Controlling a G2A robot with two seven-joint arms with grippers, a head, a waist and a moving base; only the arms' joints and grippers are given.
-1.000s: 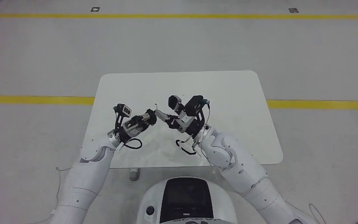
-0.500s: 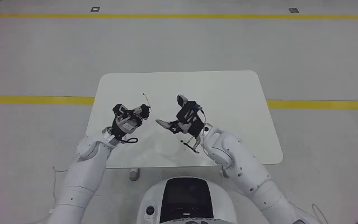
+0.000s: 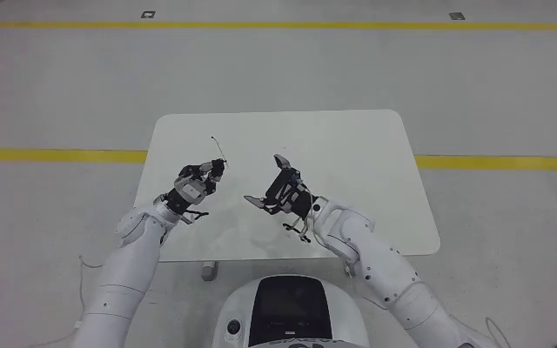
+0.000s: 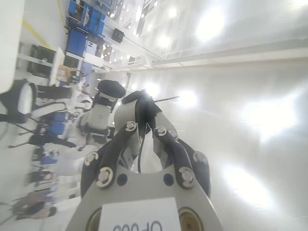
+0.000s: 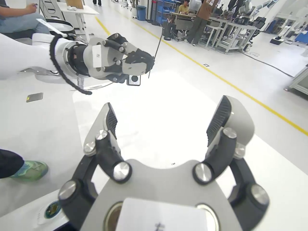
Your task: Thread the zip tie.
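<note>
Above the left half of the white table (image 3: 365, 139): left gripper (image 3: 212, 167), jaws pressed together on the zip tie (image 3: 218, 150), raised off the tabletop with its fingertips turned toward the table's middle. Zip tie: one thin dark strip, pinched at the fingertips. The longer free end rises straight past the tips and away from the table, with a slight bend at its very tip in the top view. A short stub shows below the tips in the right wrist view. In the left wrist view, a further length runs back between the fingers toward the gripper's base. Whether the tie's tail has entered its head cannot be told. Above the table's middle, well apart from the left gripper and facing it: right gripper (image 5: 166, 110), jaws spread wide, ribbed dark pads (image 5: 217, 118) bare, nothing held between them, clear of the tabletop. The zip tie touches neither the right gripper nor the table. Surroundings: pale floor with a yellow line (image 3: 487, 161) passing behind the table.
</note>
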